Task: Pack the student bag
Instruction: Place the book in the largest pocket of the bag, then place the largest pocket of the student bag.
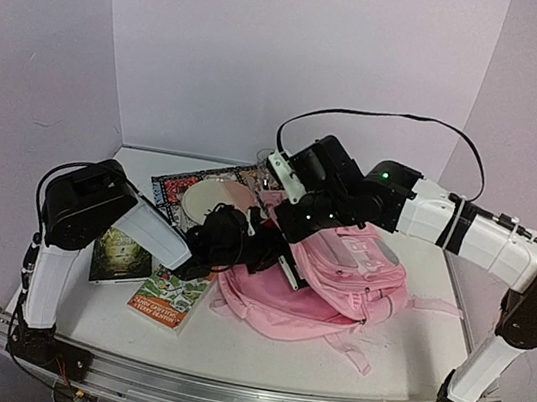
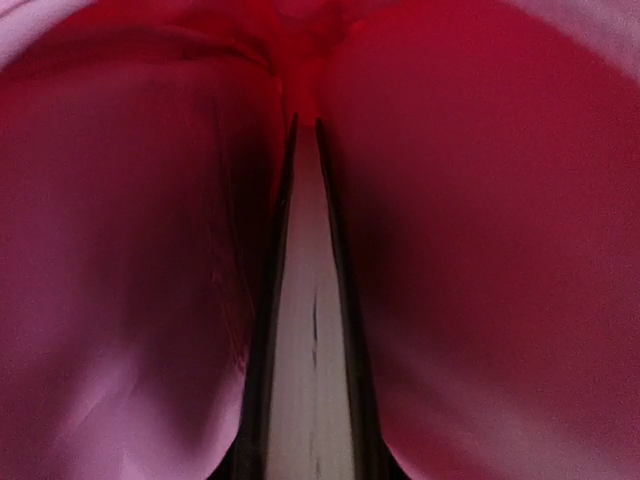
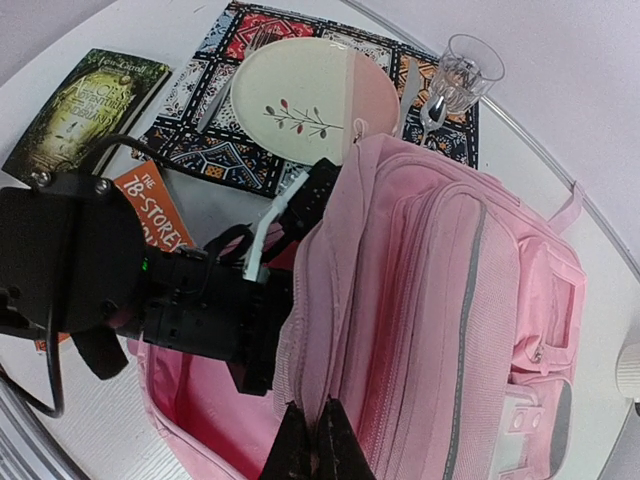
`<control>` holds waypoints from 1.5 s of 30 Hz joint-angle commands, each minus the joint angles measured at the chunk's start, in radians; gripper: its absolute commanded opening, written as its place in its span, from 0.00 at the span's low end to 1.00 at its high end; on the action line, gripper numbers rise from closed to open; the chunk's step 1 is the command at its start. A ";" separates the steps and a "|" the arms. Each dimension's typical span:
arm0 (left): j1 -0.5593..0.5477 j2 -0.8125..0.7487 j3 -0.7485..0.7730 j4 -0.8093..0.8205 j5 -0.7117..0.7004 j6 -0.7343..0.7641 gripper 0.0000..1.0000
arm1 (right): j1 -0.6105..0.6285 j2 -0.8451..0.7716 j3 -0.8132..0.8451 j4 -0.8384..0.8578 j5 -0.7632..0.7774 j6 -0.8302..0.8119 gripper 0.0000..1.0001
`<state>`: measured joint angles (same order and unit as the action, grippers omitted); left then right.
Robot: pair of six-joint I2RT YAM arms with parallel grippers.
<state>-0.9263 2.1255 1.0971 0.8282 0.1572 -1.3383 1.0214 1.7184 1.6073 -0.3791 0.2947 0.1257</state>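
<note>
The pink student bag (image 1: 344, 273) lies on the white table with its main compartment open to the left; it also shows in the right wrist view (image 3: 450, 290). My right gripper (image 3: 320, 418) is shut on the bag's upper opening rim and holds it up (image 1: 290, 227). My left gripper (image 1: 266, 253) reaches into the opening (image 3: 245, 340). In the left wrist view only the bag's pink lining (image 2: 480, 260) shows on both sides. A book (image 2: 312, 380) stands edge-on between the jaws, white pages between dark covers.
A patterned placemat (image 3: 200, 150) with a plate (image 3: 310, 100), cutlery (image 3: 410, 85) and a glass (image 3: 465, 70) lies behind the bag. A green book (image 1: 122, 255) and an orange book (image 1: 168, 297) lie left of the bag. Walls enclose the table.
</note>
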 commanded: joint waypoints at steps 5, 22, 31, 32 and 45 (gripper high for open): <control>-0.059 -0.002 0.132 -0.068 -0.113 0.261 0.50 | 0.002 -0.094 -0.043 0.071 0.038 -0.009 0.00; -0.104 -0.262 -0.028 -0.387 -0.283 0.399 0.99 | -0.053 -0.205 -0.194 0.072 0.076 0.013 0.00; -0.109 -0.474 -0.099 -0.718 -0.374 0.383 0.99 | -0.062 -0.256 -0.281 0.073 0.082 0.046 0.00; -0.109 -0.499 -0.097 -0.775 -0.402 0.385 0.99 | -0.063 -0.264 -0.291 0.073 0.080 0.051 0.00; 0.080 -0.764 -0.108 -1.402 -0.522 0.356 1.00 | -0.063 -0.295 -0.483 0.099 -0.065 0.108 0.00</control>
<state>-0.9195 1.4162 0.9662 -0.3349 -0.3097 -0.9785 0.9707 1.4568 1.1660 -0.2892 0.2593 0.2030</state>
